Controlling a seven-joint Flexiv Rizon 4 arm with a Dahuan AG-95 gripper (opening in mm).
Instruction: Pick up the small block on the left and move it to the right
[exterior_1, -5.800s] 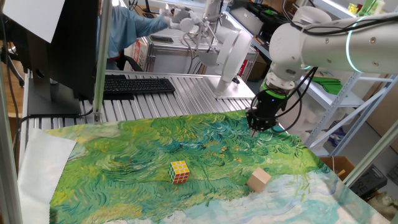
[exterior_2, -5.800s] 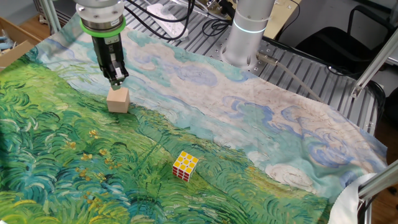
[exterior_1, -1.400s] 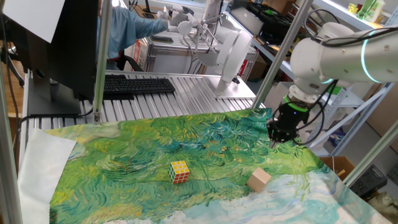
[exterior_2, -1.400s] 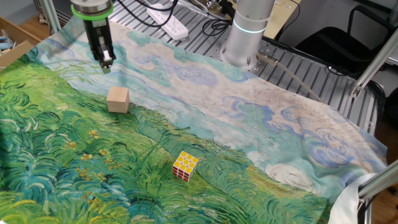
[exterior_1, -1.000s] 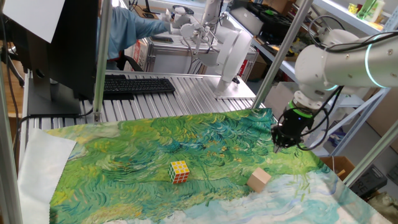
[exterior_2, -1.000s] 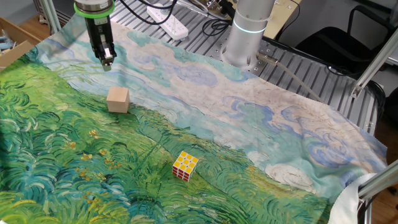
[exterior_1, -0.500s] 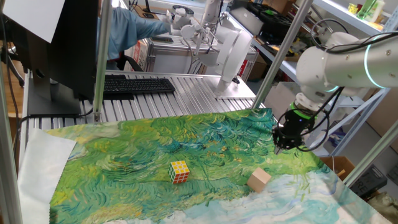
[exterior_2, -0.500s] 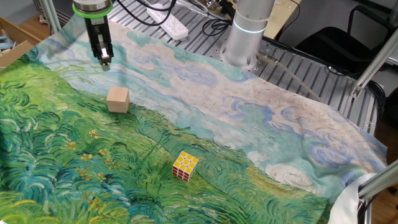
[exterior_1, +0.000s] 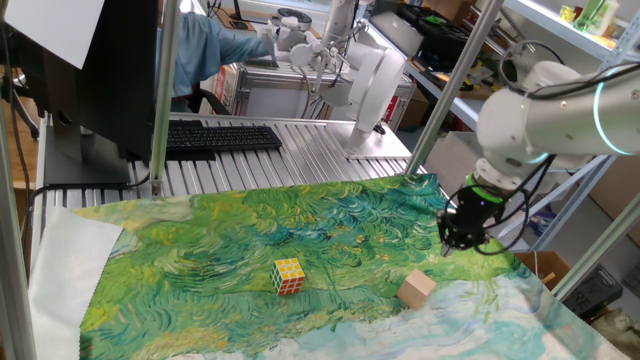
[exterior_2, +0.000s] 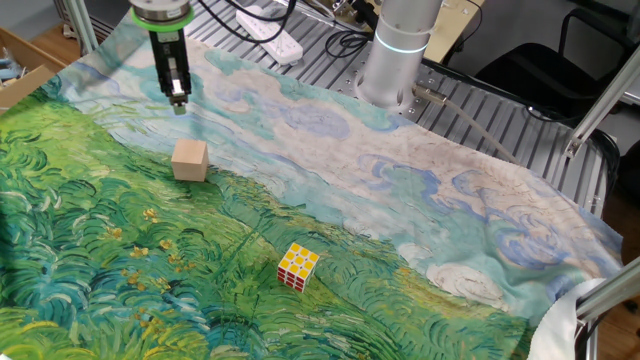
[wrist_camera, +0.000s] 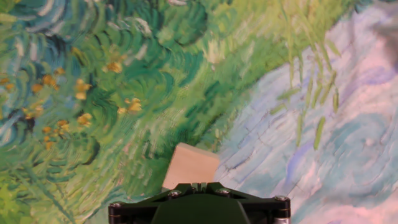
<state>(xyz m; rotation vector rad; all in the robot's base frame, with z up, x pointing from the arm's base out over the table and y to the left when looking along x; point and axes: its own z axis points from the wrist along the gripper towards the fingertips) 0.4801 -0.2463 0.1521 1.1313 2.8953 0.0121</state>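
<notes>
The small block, a plain tan wooden cube (exterior_2: 190, 160), rests on the painted cloth; it also shows in both fixed views (exterior_1: 417, 289) and in the hand view (wrist_camera: 191, 165). My gripper (exterior_2: 178, 98) hangs above the cloth a little beyond the block, apart from it, with its fingers pressed together and nothing between them. It also shows in both fixed views (exterior_1: 447, 250). In the hand view the gripper (wrist_camera: 196, 185) sits at the bottom edge, with the block just past its tip. The multicoloured puzzle cube (exterior_2: 298, 266) lies further along the cloth.
The cloth (exterior_2: 420, 200) covers a slatted metal table. The arm's base (exterior_2: 390, 60) stands at the cloth's far edge. A keyboard (exterior_1: 215, 137) and a monitor (exterior_1: 90, 60) sit behind the cloth, and a person (exterior_1: 215, 45) sits at the back.
My gripper has shifted sideways and down above the cloth and stays shut. The block and the puzzle cube have not moved.
</notes>
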